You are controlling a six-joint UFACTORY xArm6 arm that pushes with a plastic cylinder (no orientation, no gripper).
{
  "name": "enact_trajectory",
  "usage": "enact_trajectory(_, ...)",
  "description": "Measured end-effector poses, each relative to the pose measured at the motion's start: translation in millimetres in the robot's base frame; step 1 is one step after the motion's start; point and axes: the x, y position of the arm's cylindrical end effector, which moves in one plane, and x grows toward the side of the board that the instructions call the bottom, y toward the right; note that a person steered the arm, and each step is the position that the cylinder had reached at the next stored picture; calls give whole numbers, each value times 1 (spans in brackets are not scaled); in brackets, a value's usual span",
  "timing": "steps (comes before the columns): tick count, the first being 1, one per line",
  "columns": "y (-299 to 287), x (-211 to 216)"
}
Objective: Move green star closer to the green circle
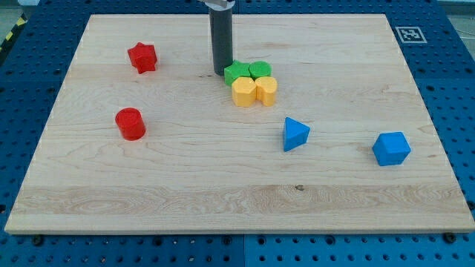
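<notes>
- No jaws are seen on this arm (so no opening or hold can be told); it ends in a dark rod whose tip (220,72) is set down on the wooden desk (223,200).
- The green star (237,73) is found just to the view's right of the tip, touching it or nearly so.
- The green circle (260,70) is seen right beside the star, on its far side from the tip, the two touching.
- Two yellow blocks, one (243,92) and another (266,90), are packed below the green pair.
- A red star-like block (142,57) and a red cylinder (130,123) are placed well to the tip's left.
- A blue triangular block (295,134) and a blue faceted block (391,148) are seen lower right of the tip.
</notes>
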Motion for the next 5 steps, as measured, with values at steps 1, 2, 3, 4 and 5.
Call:
enact_trajectory(1,-20,0)
enact_trajectory(2,-63,4)
enact_trajectory(3,-69,34)
enact_trajectory(4,-69,90)
enact_trajectory(5,-69,148)
